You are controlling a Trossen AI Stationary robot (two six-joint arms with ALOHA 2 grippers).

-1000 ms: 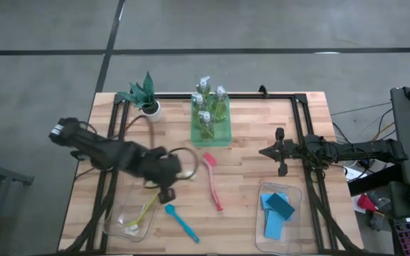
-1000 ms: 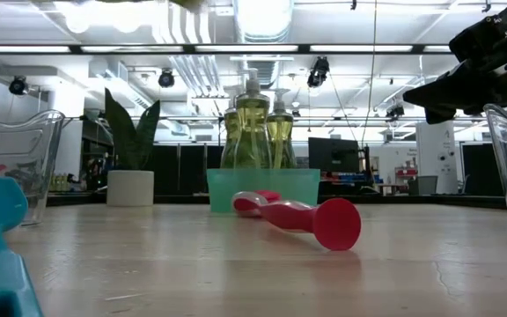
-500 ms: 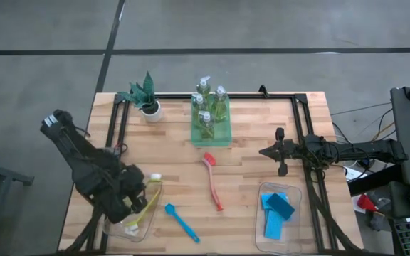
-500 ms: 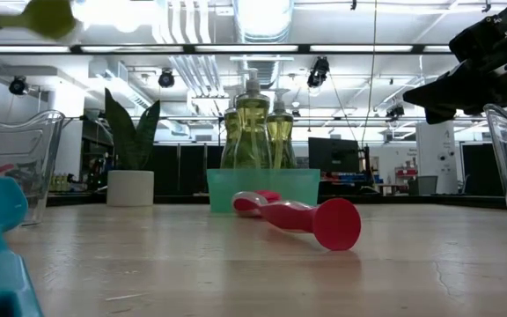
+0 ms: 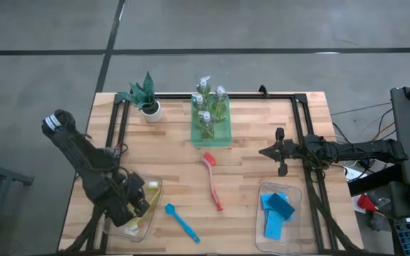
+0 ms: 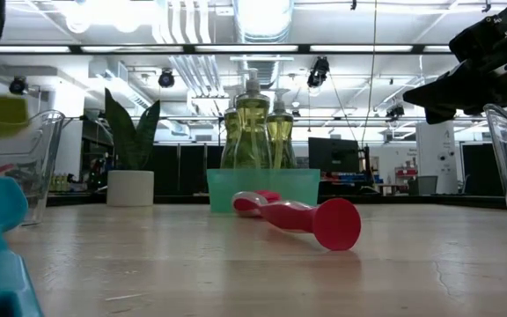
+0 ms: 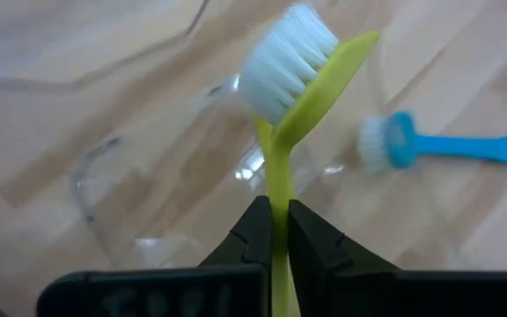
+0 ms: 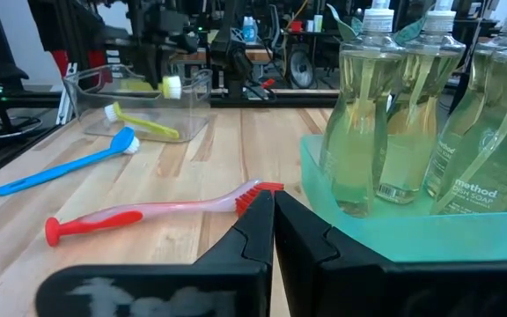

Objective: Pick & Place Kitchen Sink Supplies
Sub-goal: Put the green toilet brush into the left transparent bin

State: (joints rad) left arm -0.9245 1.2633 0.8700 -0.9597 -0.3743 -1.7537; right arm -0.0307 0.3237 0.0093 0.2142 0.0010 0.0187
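Note:
My left gripper (image 5: 134,206) is shut on a yellow brush (image 7: 302,84) with white bristles and holds it over the clear bin (image 5: 148,186) at the table's near left. A second yellow brush (image 8: 152,126) lies inside that bin. On the bare table lie a blue brush (image 5: 181,222) and a pink-red brush (image 5: 213,182). Soap bottles (image 5: 206,107) stand in the green tray (image 5: 211,139) at the far middle. Blue and teal sponges (image 5: 277,211) lie in the right-hand bin. My right gripper (image 5: 279,151) waits shut above the table's right side. My left gripper pinches the yellow brush's slim handle (image 7: 278,224) between its two fingers. The fingers slant steeply down from above. The brush sticks out beyond the fingertips with its bristle head (image 7: 287,60) foremost, lifted clear over the bin.
A spiky plant in a white pot (image 5: 146,98) stands at the far left. A black frame (image 5: 301,135) runs along the table's left and right sides. Bare wood lies between the tray and the near edge, around the two loose brushes.
My left gripper has carried the yellow brush toward the table's left and near edges and downward, from beside the pink-red brush to over the near-left bin. The wrist has rolled, turning the brush about. The fingers stay shut on the brush.

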